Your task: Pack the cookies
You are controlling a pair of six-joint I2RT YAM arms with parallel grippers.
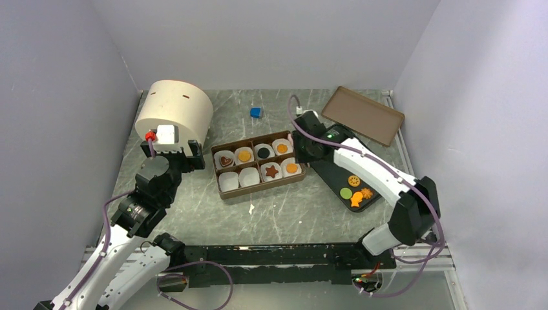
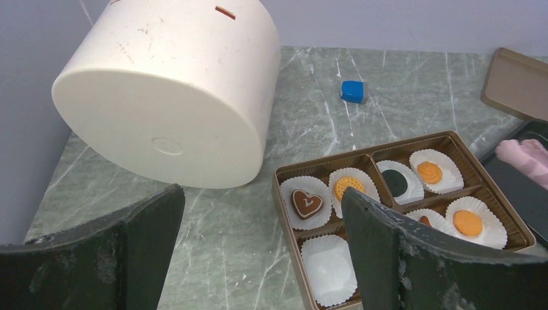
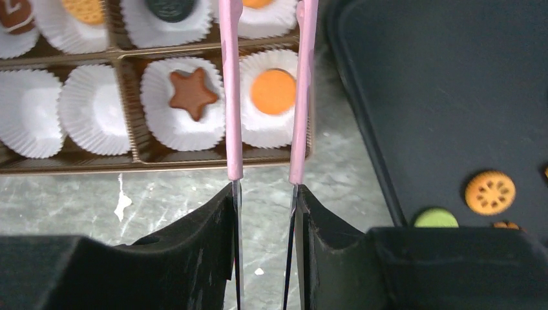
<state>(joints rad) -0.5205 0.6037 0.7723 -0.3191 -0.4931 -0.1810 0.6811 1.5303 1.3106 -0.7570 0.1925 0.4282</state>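
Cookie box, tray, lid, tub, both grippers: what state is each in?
Box, open; six cups filled, two empty.
Tray, holds four cookies.
Lid, off, lying behind the tray.
Tub, tipped on its side.
Left gripper, open, empty.
Right gripper, slightly open, empty.

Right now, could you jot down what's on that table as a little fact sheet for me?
Box: brown cookie box, eight paper cups, uncovered
Filled: six cups, among them heart cookie and star cookie
Empty: two empty cups, near row, left
Waiting: four cookies on black tray, fish cookie included
Left gripper: open, left of the box
Right gripper: open, nothing held, at the box's right end
Extras: brown lid, blue cube, white round tub
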